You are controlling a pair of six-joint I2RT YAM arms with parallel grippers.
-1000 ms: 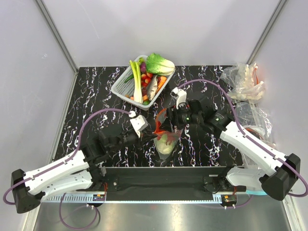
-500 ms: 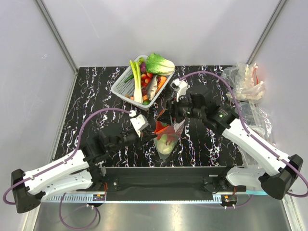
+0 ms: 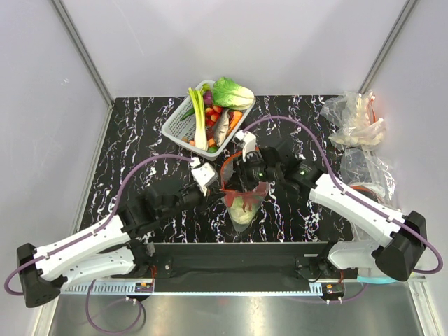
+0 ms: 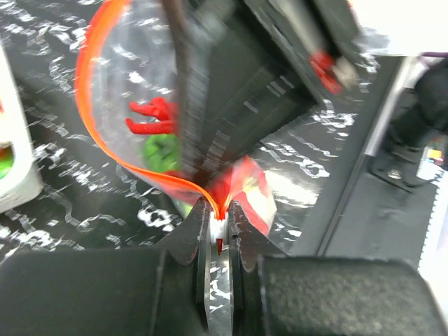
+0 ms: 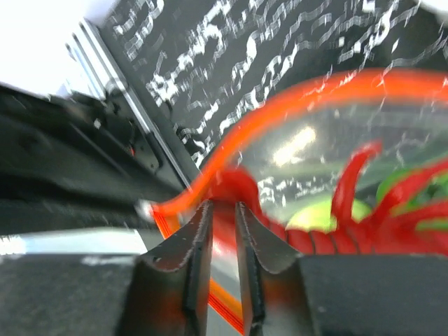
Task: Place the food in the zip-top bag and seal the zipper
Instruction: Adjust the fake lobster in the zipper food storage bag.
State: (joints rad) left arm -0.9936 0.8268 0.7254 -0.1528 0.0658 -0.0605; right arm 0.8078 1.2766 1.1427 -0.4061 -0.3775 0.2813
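Swung back toward the near left, the right gripper [image 5: 222,210] now has its fingers drawn close at the bag's open mouth. The left gripper [image 4: 219,210] pinches the zipper's left end. Between them stands the zip-top bag [image 4: 140,63], mouth bowed open, with the lobster [image 4: 150,115] and the cabbage [image 3: 243,205] inside. Just beyond it is a white basket [image 3: 178,129] of vegetables. The black marbled table [image 3: 140,140] lies bare on the left. A crumpled plastic heap [image 3: 353,119] fills the far right corner, and pale walls close three sides.
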